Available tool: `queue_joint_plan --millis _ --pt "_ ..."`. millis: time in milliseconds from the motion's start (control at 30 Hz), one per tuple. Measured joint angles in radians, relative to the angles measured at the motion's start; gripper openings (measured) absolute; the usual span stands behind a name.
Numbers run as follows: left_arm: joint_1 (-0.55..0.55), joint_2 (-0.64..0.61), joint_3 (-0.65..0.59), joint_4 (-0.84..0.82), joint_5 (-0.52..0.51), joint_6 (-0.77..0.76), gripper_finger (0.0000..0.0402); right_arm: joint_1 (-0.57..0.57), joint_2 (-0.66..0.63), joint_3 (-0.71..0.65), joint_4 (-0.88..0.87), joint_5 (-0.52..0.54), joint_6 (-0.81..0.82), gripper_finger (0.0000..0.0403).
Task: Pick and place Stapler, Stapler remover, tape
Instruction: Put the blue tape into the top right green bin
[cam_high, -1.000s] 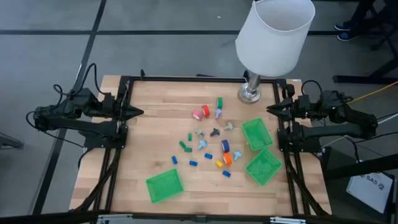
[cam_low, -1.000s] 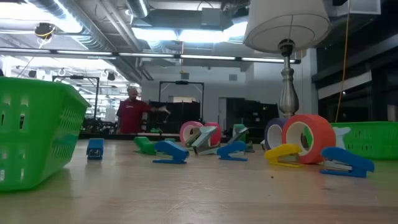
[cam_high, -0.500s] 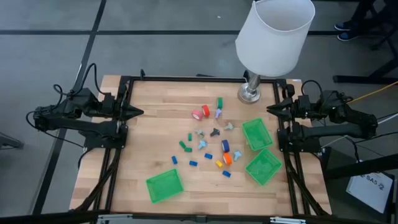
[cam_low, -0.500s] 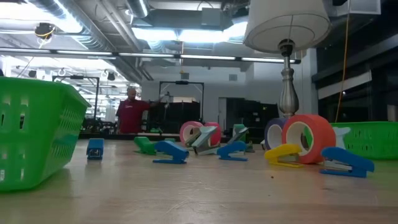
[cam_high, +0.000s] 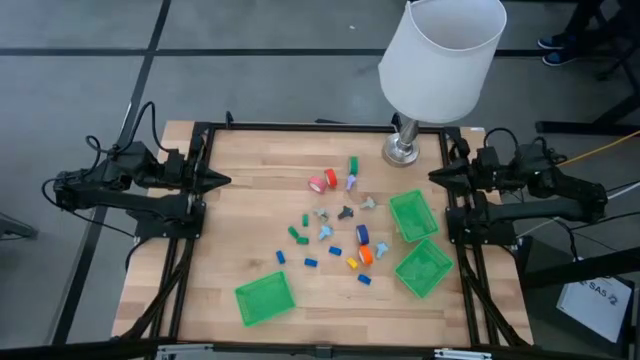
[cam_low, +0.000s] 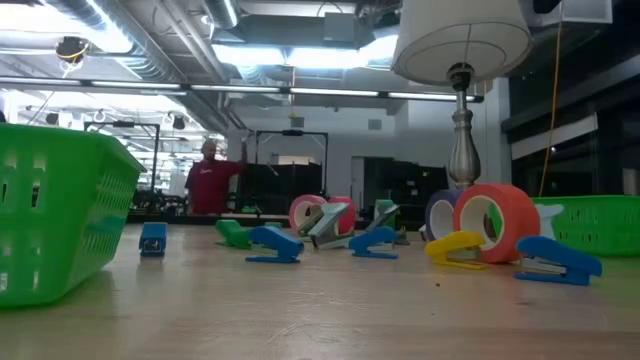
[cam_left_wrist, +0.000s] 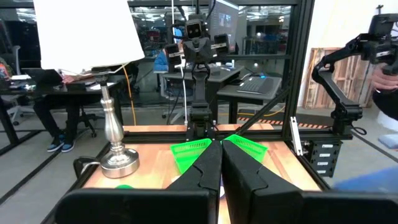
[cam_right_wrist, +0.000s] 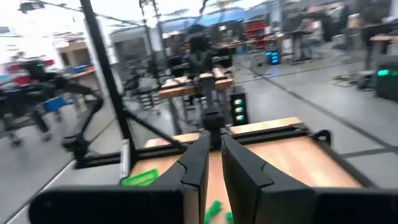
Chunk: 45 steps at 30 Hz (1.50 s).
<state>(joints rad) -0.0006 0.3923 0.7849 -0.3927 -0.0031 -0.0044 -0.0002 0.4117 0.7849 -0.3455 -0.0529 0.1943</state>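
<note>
Tape and staplers wait mid-table, both arms at the edges

Tape sits in the middle of my table, and neither arm is near it. My left gripper rests at the left edge with its fingers pressed together, holding nothing. My right gripper is starting to move at the right edge, fingers nearly together with a thin slit between them, also holding nothing. Both point inward across the boards.

From the right gripper, the clutter lies inward and toward the near edge; from the left gripper, well apart across bare wood. I judge the right arm the nearer one for the orange roll and the blue stapler beside it, which lie just beside the 2 green baskets on that side. The red and pink rolls lie nearer the lamp, about midway between the arms. A 3rd green basket stands at the near edge, closer to the left arm.

In the low view, the blue staplers lie flat, most with long axes roughly across the view. Whichever arm picks must open first.
</note>
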Motion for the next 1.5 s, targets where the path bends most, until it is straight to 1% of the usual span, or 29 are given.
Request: queue_joint_plan --millis 100,167,267,467,633,833,1033,1100,1200,1300,1500 --pt "0.000 0.000 0.000 0.000 0.000 0.000 0.0007 0.000 0.049 -0.002 0.042 -0.099 -0.021 0.0049" --pt "0.000 0.000 0.000 0.000 0.000 0.000 0.0006 0.000 0.099 -0.012 0.122 -0.153 -0.035 0.0049" --pt "0.000 0.000 0.000 0.000 0.000 0.000 0.0007 0.000 0.208 -0.017 0.222 -0.175 -0.041 0.0049" --pt "0.000 0.000 0.000 0.000 0.000 0.000 0.0006 0.002 0.427 -0.018 0.296 -0.177 -0.073 0.0049" --pt "0.000 0.000 0.000 0.000 0.000 0.000 0.0007 0.002 0.555 -0.018 0.296 -0.176 -0.144 0.0049" --pt "0.000 0.000 0.000 0.000 0.000 0.000 0.0006 0.002 0.649 -0.018 0.273 -0.176 -0.221 0.0049" --pt "0.000 0.000 0.000 0.000 0.000 0.000 0.0008 0.002 0.738 -0.014 0.258 -0.176 -0.172 0.0049" --pt "0.000 0.000 0.000 0.000 0.000 0.000 0.0008 0.002 0.763 -0.003 0.227 -0.176 -0.170 0.0049" --pt "0.000 0.000 0.000 0.000 0.000 0.000 0.0006 0.004 0.805 0.022 0.134 -0.176 -0.135 0.0051" --pt "0.000 0.000 0.000 0.000 0.000 0.000 0.0006 0.020 0.850 0.059 0.066 -0.177 -0.081 0.0061" --pt "0.000 0.000 0.000 0.000 0.000 0.000 0.0007 0.059 0.937 0.117 0.083 -0.228 -0.067 0.0089"
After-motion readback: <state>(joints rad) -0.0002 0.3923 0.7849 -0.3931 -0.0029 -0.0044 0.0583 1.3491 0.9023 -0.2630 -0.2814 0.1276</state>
